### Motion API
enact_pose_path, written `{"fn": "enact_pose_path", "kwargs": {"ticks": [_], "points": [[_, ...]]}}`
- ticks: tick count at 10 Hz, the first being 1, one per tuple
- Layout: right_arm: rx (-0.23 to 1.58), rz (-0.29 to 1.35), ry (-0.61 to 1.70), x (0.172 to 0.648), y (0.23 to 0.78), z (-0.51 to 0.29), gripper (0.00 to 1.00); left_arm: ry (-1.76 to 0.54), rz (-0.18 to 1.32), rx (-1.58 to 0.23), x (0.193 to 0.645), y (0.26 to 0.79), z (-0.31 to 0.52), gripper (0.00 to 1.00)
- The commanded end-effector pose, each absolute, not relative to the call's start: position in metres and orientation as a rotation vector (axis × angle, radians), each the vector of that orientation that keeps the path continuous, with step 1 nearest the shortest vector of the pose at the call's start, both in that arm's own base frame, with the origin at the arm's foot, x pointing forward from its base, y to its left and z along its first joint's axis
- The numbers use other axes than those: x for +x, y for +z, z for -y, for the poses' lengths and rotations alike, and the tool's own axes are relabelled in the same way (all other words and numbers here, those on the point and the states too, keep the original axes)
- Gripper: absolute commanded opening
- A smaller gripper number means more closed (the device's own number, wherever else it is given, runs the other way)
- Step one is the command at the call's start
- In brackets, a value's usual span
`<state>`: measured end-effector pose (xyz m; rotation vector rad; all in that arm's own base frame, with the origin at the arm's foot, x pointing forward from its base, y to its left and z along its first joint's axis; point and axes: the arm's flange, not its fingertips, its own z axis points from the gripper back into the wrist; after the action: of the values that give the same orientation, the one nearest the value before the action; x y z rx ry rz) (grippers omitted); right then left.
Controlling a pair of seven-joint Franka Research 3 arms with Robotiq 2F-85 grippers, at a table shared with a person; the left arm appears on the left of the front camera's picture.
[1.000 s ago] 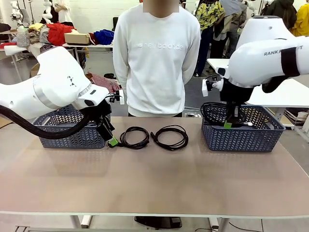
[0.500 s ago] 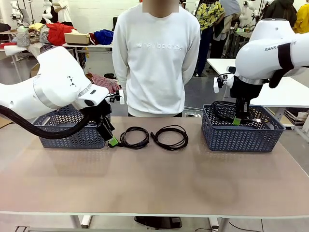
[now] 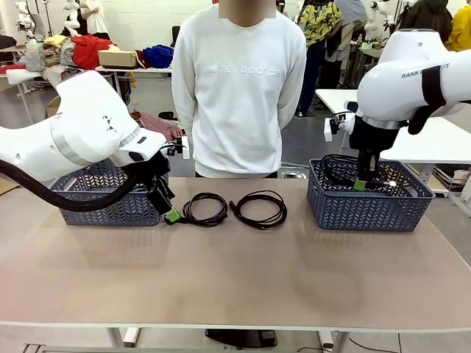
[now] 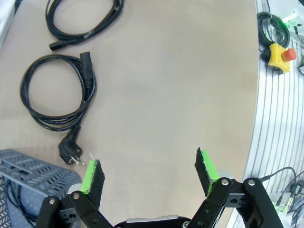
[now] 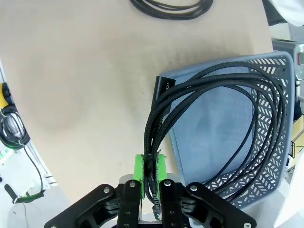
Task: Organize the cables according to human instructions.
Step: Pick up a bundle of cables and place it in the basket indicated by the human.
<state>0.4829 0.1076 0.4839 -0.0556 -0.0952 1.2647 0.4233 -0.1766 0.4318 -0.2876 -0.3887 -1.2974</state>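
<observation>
Right end effector (image 3: pixel 360 184) shifted over lattice basket (image 3: pixel 368 209), clamping braided cable (image 5: pixel 151 128)

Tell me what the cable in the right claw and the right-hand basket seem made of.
The black coiled cable in the right claw: a woven, matte sleeve, likely braided nylon or fabric, going by its criss-cross texture. The blue-grey basket: probably moulded plastic, with a uniform colour, faint sheen and herringbone-perforated wall.

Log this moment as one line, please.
left gripper open | right gripper shut on cable over right basket | two coils on table
</observation>
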Motion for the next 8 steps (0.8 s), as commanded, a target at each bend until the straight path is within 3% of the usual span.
{"fn": "enact_pose_path", "kwargs": {"ticks": [1, 4, 5, 8], "points": [[-0.056, 0.097, 1.272, 0.482, 0.485, -0.105, 0.00, -1.295, 0.391, -0.284, 0.422, 0.433, 0.176, 1.00], [-0.056, 0.097, 1.272, 0.482, 0.485, -0.105, 0.00, -1.295, 0.391, -0.284, 0.422, 0.433, 0.176, 1.00], [-0.055, 0.095, 1.265, 0.483, 0.484, -0.108, 0.13, -1.295, 0.391, -0.284, 0.422, 0.433, 0.176, 1.00], [-0.107, 0.137, 1.238, 0.512, 0.498, -0.090, 0.13, -1.295, 0.391, -0.284, 0.422, 0.433, 0.176, 1.00]]}}
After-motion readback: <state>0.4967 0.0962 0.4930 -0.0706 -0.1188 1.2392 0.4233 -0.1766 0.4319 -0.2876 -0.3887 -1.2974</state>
